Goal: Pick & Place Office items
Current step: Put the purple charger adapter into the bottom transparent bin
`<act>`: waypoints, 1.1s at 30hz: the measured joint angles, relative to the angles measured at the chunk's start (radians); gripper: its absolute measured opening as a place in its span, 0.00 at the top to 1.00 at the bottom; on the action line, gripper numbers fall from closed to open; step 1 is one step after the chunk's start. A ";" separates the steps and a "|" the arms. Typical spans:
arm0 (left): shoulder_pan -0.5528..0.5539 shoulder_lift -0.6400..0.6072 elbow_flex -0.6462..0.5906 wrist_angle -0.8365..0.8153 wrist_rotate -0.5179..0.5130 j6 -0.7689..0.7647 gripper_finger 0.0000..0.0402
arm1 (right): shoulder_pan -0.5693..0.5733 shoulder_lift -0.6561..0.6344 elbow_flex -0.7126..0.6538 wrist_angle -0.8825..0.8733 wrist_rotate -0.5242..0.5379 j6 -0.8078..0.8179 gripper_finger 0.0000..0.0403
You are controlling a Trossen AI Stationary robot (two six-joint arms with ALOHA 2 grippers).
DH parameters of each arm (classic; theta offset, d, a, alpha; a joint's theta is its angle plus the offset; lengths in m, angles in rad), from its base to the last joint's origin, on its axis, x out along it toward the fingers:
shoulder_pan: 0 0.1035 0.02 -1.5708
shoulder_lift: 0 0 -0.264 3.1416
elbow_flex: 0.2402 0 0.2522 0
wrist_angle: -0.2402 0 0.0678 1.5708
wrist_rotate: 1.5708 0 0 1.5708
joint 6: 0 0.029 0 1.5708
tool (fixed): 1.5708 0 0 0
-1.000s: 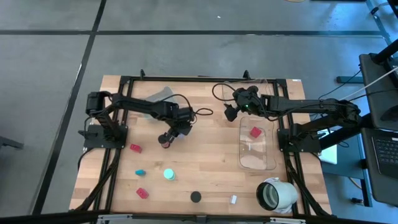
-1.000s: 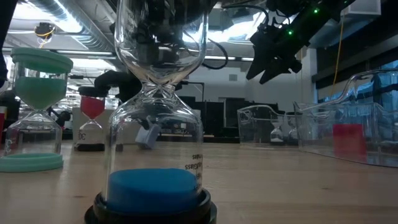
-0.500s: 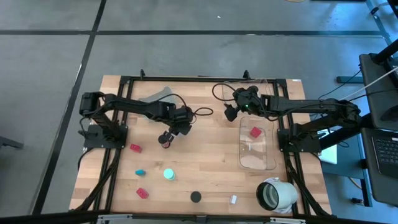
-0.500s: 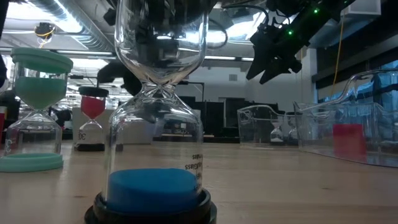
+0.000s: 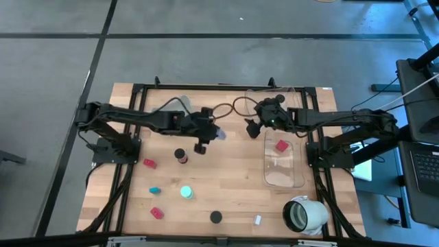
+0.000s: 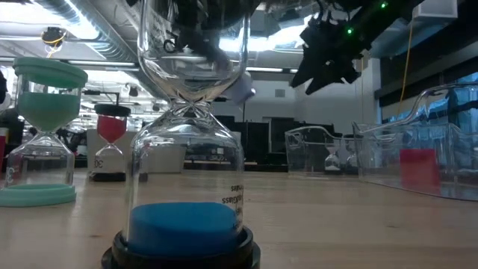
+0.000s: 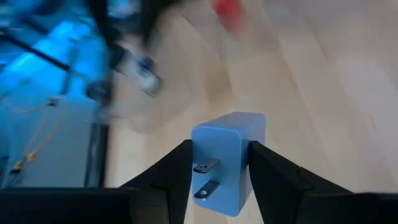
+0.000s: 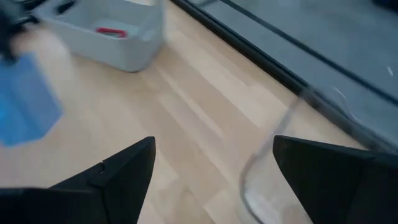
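My left gripper (image 5: 212, 134) is above the table's middle, shut on a lavender cube (image 5: 219, 134) with two metal prongs (image 7: 206, 178); the low view shows the cube (image 6: 240, 91) high in the air. My right gripper (image 5: 252, 127) hovers open just right of it, by the clear tray's far end, its fingers (image 8: 112, 174) spread wide. On the table lie two red blocks (image 5: 149, 163) (image 5: 157, 213), a teal bit (image 5: 155, 190), a black cap (image 5: 216, 217) and a white bit (image 5: 258, 220). Another red block (image 5: 281, 145) lies in the clear tray (image 5: 296, 180). My left gripper pinches the lavender cube between its two fingers (image 7: 177, 171), one on each of two opposite side faces (image 7: 244, 155). The fingers point toward the table's right. The pronged face looks back at the wrist camera. The cube is lifted clear of the table.
A small red-and-black hourglass (image 5: 180, 156) and a teal one (image 5: 186, 193) stand left of centre. A blue hourglass (image 6: 187, 149) fills the low view. A grey tray (image 8: 112, 28) sits at the far edge. The big white hollow cylinder (image 5: 302, 215) lies at the near right.
My left gripper has risen from beside the small red-and-black hourglass and swung toward the table's right and far edge, turning so that its fingers point right. The lavender cube went with it, from near the table top to high in the air.
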 joint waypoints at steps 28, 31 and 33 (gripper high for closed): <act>-0.172 -0.034 0.003 0.501 -0.171 -0.048 0.65 | 0.298 0.000 -0.002 0.384 0.053 -0.319 0.19; -0.172 -0.034 0.003 0.512 -0.175 -0.048 0.65 | 0.299 0.000 -0.001 0.390 0.046 -0.319 0.19; -0.172 -0.034 0.003 0.508 -0.189 -0.048 0.65 | 0.299 0.000 -0.001 0.390 0.046 -0.319 0.19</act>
